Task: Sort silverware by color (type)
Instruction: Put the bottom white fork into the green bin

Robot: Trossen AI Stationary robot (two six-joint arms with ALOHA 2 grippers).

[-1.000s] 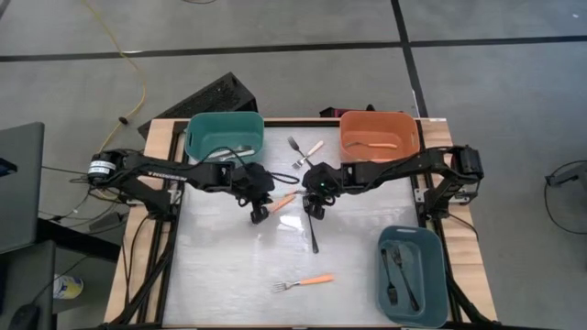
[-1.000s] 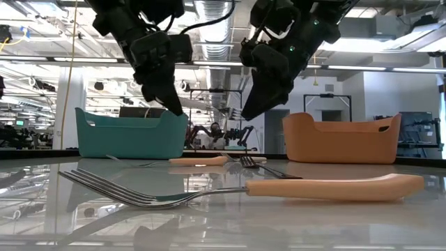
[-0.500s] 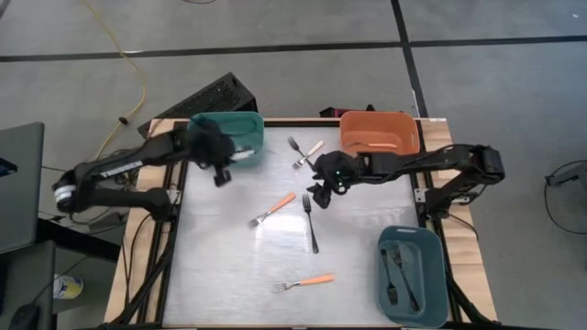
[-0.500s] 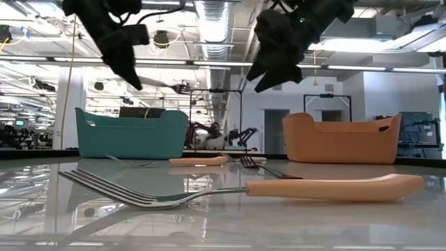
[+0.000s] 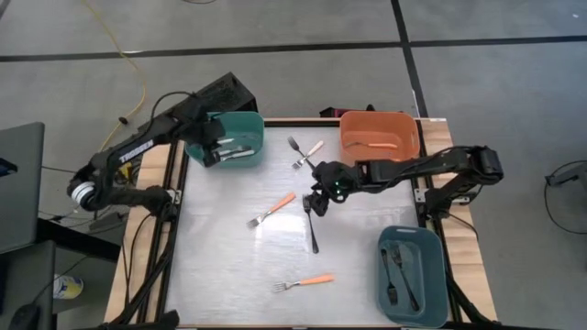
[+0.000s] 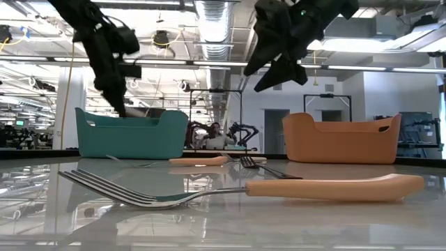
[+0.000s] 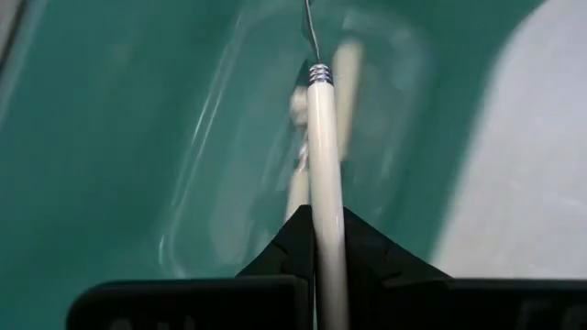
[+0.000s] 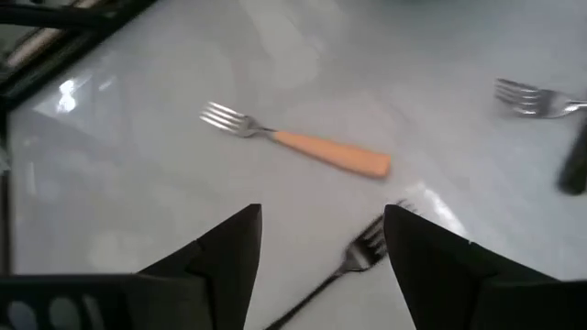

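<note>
Straight down from overhead onto the whole tabletop (image 5: 229, 266) and both arms; level from tabletop height across to the teal bin (image 6: 131, 132), the orange bin (image 6: 341, 138) and the room behind. Close down past the left pincer (image 7: 327, 240) into that teal bin; past the right pincer (image 8: 321, 240) onto the mid-tabletop orange-handled fork (image 8: 298, 143), shared with overhead.

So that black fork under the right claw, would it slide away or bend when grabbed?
The black fork lies flat on the glossy table, so it may skid when nudged. Its thin, low handle probably gives the open right claw little to grip. It looks rigid, so bending seems unlikely.
</note>
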